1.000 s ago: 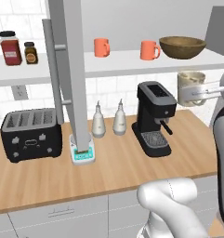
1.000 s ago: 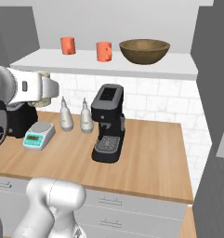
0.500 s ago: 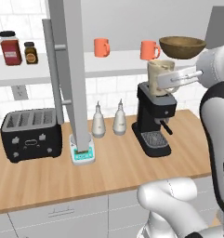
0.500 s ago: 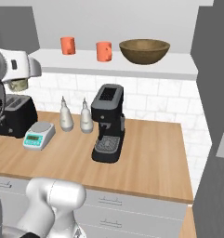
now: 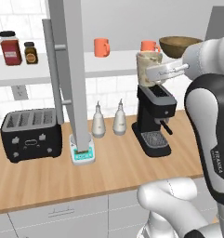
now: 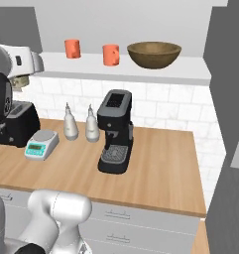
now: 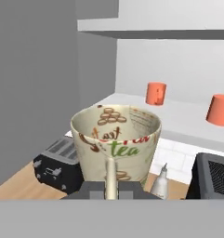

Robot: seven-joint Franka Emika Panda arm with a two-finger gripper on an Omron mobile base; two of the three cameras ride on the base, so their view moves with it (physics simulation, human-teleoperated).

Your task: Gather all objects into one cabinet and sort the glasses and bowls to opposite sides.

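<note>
A: What has been moved since the earlier frame?

B: In the left base view, the cream mug [image 5: 148,68], carried in the gripper [image 5: 153,74], has been swung from the far right edge, just below the shelf, up and across to shelf height. It is now held over the coffee machine [image 5: 153,118], the jaws clamped on it from the side. The nearer coral mug [image 5: 149,46] is seen just past it at 12 o'clock, the wooden bowl [image 5: 178,45] at 2 o'clock.

A: And the right base view?

B: The shelf [image 6: 190,69] is shown with two coral mugs and the bowl [image 6: 154,53] at its right end.

A: The hand view?

B: The mug [image 7: 116,142] is gripped upright; the cabinet's shelf [image 7: 187,118] lies ahead at 1 o'clock, so the mug side is judged reachable by moving forward.
</note>
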